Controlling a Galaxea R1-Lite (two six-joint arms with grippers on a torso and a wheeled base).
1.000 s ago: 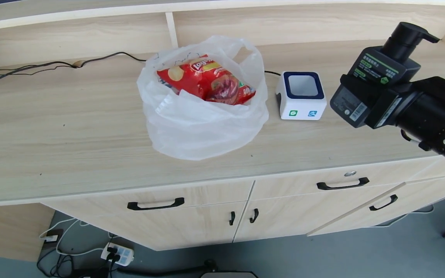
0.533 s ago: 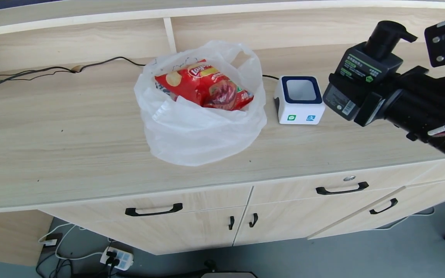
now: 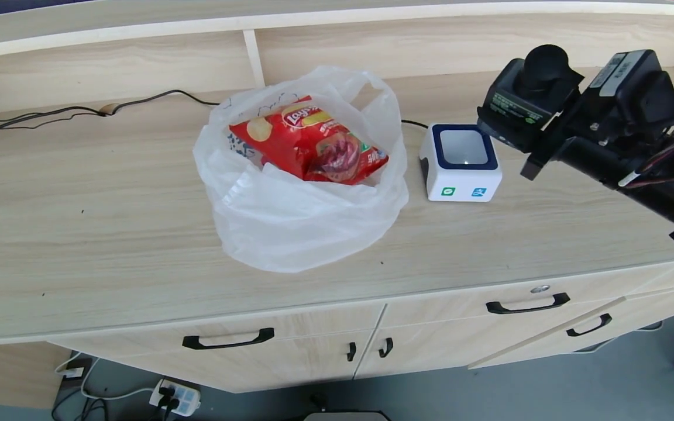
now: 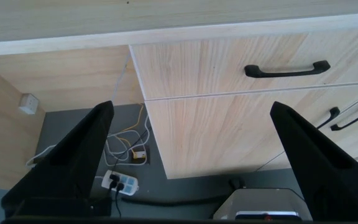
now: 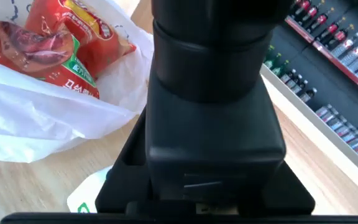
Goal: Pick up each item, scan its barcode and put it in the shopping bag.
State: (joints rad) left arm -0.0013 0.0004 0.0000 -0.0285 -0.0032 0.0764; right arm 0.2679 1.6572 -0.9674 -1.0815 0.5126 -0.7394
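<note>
A black pump bottle (image 3: 518, 99) hangs in the air just right of and above the white, blue-rimmed scanner (image 3: 460, 165), with my right gripper (image 3: 547, 131) shut on its body. Its pump cap points toward the head camera. The right wrist view has the bottle (image 5: 210, 124) up close, with a corner of the scanner (image 5: 86, 199) beneath it. The white shopping bag (image 3: 296, 216) stands at the counter's middle, a red chip packet (image 3: 308, 140) inside it. My left gripper (image 4: 188, 177) is open and holds nothing, low in front of the cabinet drawers.
Black cables (image 3: 79, 108) run along the back of the wooden counter (image 3: 79, 234). A raised shelf wall (image 3: 372, 41) stands behind. Drawers with black handles (image 4: 286, 70) sit below the counter edge. A power strip (image 4: 120, 182) lies on the floor.
My right gripper carried the black bottle left, closer to the scanner, and turned it so its cap now faces the camera. The head camera shifted a little.
</note>
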